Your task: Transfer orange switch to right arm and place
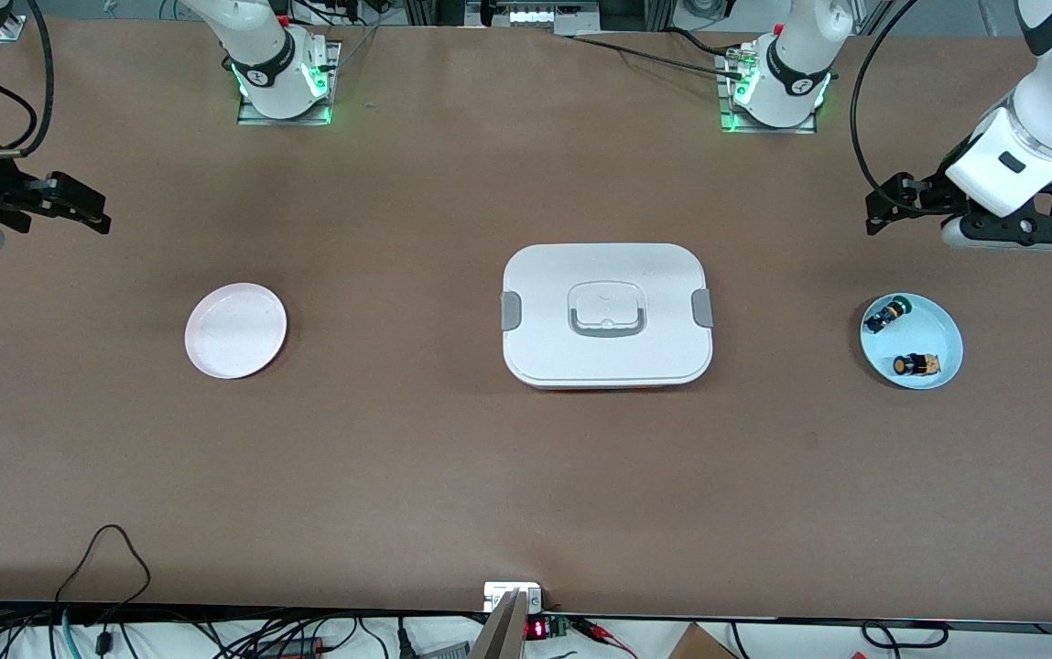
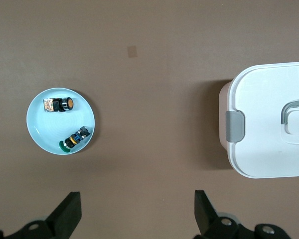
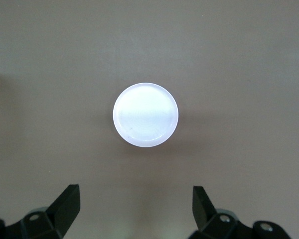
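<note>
The brown table point(image 1: 452, 476) carried three things spread along its length. Largest was the white rectangular lidded box point(image 1: 606, 314) with grey side latches and a recessed handle, sitting in the middle. Toward the right arm's end lay an empty pale pink round plate point(image 1: 235, 330), and toward the left arm's end a small light blue round dish point(image 1: 938, 322).

In that dish lay two switches, apart from each other. The orange switch point(image 1: 912, 365), a tiny push-button with a round orange cap, black collar and tan body, rested on its side in the part of the dish nearer the front camera. The green-capped black-and-blue switch point(image 1: 886, 314) lay farther from that camera, close to the rim.

The left gripper point(image 1: 901, 197) hung in the air at the left arm's end of the table, just off the dish toward the bases, with its jaws spread wide and nothing between them. The right gripper point(image 1: 77, 203) waited over bare table near the pink plate, jaws equally wide and empty.

The step in hand appeared to be the left arm's pick, not yet begun. Doing it well would likely mean coming straight down over the orange switch, turning the wrist so the fingers point(image 2: 67, 214) close across its body, and gripping toward one end. That would leave the other end free for the right gripper to take at the handover, and keep the fingers off the green switch and the rim.
</note>
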